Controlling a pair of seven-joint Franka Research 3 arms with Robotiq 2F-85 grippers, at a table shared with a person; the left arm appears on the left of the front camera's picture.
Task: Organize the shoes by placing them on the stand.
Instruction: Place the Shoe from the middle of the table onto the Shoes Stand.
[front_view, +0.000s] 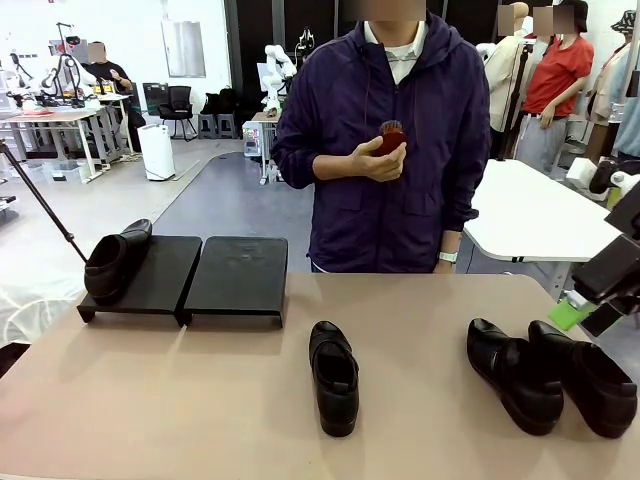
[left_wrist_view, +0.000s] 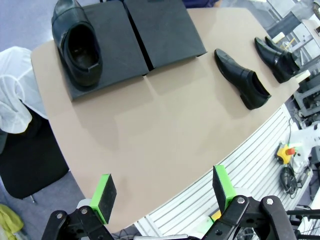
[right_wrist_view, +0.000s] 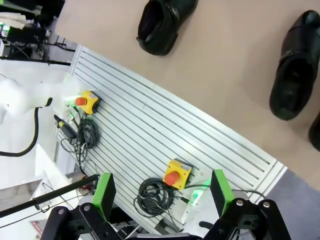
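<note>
Tan table (front_view: 150, 400): black stand (front_view: 235, 275) (two platforms), three loose shoes (front_view: 334, 378)

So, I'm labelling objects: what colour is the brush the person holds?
Reddish-brown; the brush shows best in the front view.

One shoe (left_wrist_view: 77, 42) sits on the stand (left_wrist_view: 165, 30). Just off the stand a single shoe (left_wrist_view: 241, 78) lies on the desk (left_wrist_view: 165, 135); a pair (left_wrist_view: 276, 57) lies farther off. The left gripper's (left_wrist_view: 163, 192) fingers (left_wrist_view: 105, 197) stand apart, empty.

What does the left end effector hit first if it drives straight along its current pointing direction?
Probably bare tabletop, short of the stand and clear of the lone middle shoe. The open left end effector holds nothing. Depth is unclear from the wrist view, so that's an estimate.
</note>
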